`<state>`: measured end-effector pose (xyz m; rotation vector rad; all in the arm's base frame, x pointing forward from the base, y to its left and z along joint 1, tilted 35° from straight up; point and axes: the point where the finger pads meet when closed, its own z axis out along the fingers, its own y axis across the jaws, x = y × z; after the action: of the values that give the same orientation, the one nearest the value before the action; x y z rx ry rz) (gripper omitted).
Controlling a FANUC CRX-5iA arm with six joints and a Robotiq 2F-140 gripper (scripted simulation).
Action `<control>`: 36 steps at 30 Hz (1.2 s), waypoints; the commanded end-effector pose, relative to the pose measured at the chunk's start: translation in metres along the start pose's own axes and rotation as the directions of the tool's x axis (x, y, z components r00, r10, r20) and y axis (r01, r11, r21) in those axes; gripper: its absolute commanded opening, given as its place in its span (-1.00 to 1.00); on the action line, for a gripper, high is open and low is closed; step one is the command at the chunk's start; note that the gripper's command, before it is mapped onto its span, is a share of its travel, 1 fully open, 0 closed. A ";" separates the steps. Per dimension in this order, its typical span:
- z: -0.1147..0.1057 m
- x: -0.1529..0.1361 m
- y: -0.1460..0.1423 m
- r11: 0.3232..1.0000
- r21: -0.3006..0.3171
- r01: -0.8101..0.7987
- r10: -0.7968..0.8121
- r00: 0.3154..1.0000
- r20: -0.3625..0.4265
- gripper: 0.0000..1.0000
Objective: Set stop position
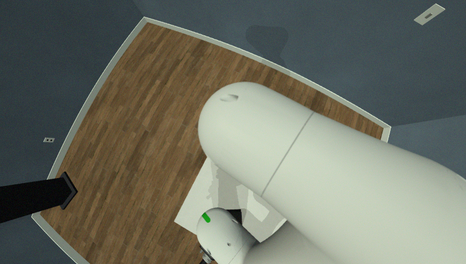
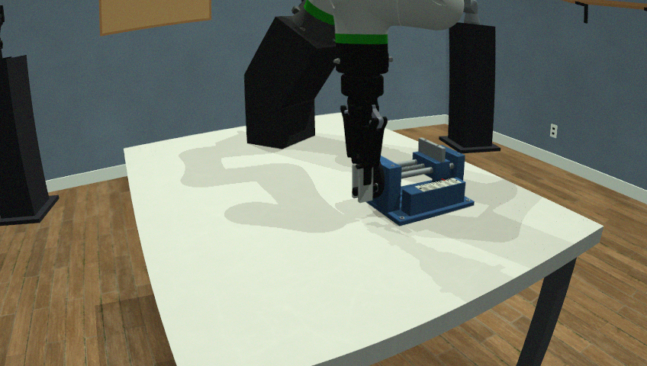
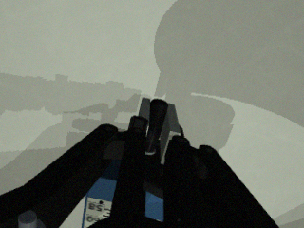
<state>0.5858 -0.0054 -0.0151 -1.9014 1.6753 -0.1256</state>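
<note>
The blue stop fixture [image 2: 433,202] stands on the white table, with a grey stop plate [image 2: 431,149] upright on its carriage towards the far end. The scale [image 2: 429,187] [image 3: 98,206] lies on the front block, with a small red mark [image 2: 443,179] towards its right part. The setting is too small to read; the wrist view shows only part of the scale, upside down. The black handwheel [image 2: 379,175] is on the left end, partly behind the fingers. My gripper [image 2: 363,183] [image 3: 155,113] is shut on its black crank handle [image 3: 159,114], which stands between the grey finger pads.
The white table [image 2: 254,280] carries the fixture and the arm's black pedestal [image 2: 278,90] behind. Grey guide rods [image 2: 417,172] run between the fixture's end blocks. The arm [image 1: 294,147] covers much of the table in the top view. Another black pedestal [image 2: 471,86] stands beyond the table.
</note>
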 end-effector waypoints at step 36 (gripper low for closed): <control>-0.044 0.000 0.037 1.000 -0.001 0.000 0.000 1.000 0.000 -0.92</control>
<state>0.5405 -0.0226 0.0074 -1.9021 1.6758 -0.1254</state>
